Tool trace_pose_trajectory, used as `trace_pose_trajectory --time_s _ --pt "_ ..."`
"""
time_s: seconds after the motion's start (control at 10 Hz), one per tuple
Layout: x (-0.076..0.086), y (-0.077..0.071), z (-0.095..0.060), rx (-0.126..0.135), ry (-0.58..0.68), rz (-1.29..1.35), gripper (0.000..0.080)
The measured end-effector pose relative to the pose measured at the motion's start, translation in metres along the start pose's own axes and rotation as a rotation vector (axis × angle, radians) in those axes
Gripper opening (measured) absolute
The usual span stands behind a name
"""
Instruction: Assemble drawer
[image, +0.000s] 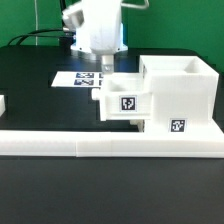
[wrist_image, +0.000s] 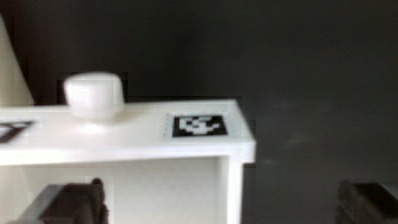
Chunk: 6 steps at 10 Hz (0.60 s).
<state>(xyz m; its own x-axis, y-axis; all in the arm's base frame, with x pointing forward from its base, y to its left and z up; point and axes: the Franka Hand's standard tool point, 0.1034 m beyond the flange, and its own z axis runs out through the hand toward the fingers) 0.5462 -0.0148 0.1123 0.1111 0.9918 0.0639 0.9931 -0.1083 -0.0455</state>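
Note:
The white drawer case (image: 182, 92) stands on the black table at the exterior view's right, with a tag low on its front. The smaller drawer box (image: 126, 101), also tagged, sticks out of its left side. My gripper (image: 103, 72) hangs just above the drawer box's outer end. In the wrist view the drawer's front panel (wrist_image: 125, 150) carries a short white knob (wrist_image: 93, 95) and a tag (wrist_image: 199, 125). My gripper (wrist_image: 221, 205) is open wide and holds nothing. One finger (wrist_image: 71, 205) is over the drawer's open inside, and the other is over bare table.
The marker board (image: 82, 78) lies flat on the table behind the drawer, partly under the arm. A long white rail (image: 100, 145) runs across the middle of the table. A small white piece (image: 3, 103) shows at the exterior view's left edge.

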Motion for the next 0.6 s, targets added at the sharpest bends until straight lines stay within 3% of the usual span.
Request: trace_pose_trajectory --time_s 0.3,0.5,0.6 --pt "-0.005 0.001 0.003 0.000 0.023 -0.017 0.0649" --pt "-0.031 0.007 0.005 0.018 0.144 -0.075 0.0649" --pt "-0.045 0.011 0.015 0.018 0.201 -0.074 0.0649"
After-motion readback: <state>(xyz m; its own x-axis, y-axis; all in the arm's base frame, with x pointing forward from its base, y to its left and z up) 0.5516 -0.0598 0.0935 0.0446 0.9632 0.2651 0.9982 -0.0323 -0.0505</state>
